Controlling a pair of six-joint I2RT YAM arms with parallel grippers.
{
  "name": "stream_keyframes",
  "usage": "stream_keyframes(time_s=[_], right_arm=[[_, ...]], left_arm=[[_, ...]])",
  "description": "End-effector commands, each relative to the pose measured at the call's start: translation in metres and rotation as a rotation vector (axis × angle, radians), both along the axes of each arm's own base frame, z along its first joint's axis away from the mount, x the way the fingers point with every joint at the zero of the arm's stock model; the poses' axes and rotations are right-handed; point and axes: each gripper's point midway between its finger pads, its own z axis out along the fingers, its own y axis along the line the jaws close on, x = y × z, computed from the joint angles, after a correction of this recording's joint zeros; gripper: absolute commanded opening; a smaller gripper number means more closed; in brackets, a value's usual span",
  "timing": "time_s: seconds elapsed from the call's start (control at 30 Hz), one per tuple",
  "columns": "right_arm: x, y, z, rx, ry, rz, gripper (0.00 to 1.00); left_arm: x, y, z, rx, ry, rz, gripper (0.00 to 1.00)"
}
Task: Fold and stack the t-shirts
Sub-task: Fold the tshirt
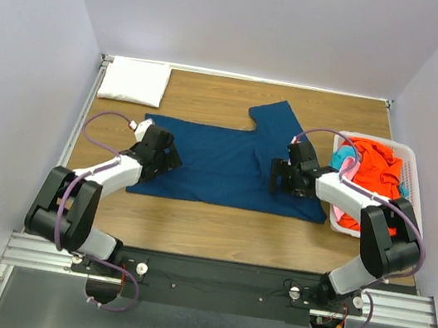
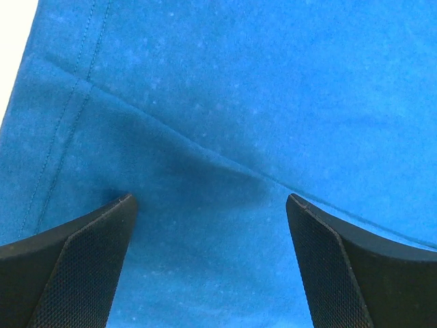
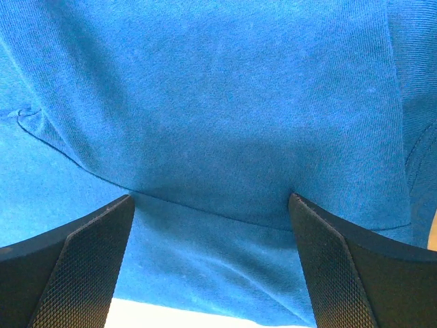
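Top external | left claw [image 1: 172, 158] and right claw [image 1: 277, 176] spread wide, empty | low over navy t-shirt [image 1: 224, 158]

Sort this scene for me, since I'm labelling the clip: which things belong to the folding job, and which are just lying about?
Part of the job:
- blue t-shirt, spread flat
- folded white t-shirt, far left corner
- heap of coloured t-shirts

Just lying about:
- white basket holding the heap
- wooden table
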Motion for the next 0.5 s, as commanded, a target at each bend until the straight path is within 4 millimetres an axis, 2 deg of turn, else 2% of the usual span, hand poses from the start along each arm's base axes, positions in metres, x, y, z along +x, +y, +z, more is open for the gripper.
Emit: stream_keyframes(time_s=[0.0, 0.07, 0.2, 0.27, 0.4, 0.43, 0.47], right_arm=[[-0.046, 0.003, -0.020, 0.039, 0.132, 0.032, 1.00], [-0.052, 0.006, -0.020, 0.057, 0.138, 0.034, 1.00], [-0.063, 0.012, -0.015, 0.096, 0.141, 0.044, 1.00], [-0.065, 0.015, -0.009, 0.121, 0.131, 0.048, 1.00], [-0.049, 0.023, 0.018, 0.153, 0.057, 0.069, 1.00], [-0.038, 0.032, 0.034, 0.187, 0.020, 0.082, 1.00], [-0.033, 0.037, 0.047, 0.211, -0.011, 0.091, 1.00]], left_arm=[[-0.054, 0.018, -0.032, 0.032, 0.148, 0.076, 0.98], [-0.062, 0.019, -0.038, 0.033, 0.156, 0.063, 0.98], [-0.060, 0.010, -0.024, -0.019, 0.128, 0.057, 0.98], [-0.061, 0.016, -0.010, -0.006, 0.107, 0.083, 0.98], [-0.053, 0.038, 0.031, 0.071, 0.022, 0.180, 0.98], [-0.053, 0.041, 0.040, 0.081, 0.015, 0.188, 0.98], [-0.043, 0.040, 0.059, 0.071, -0.030, 0.197, 0.98]])
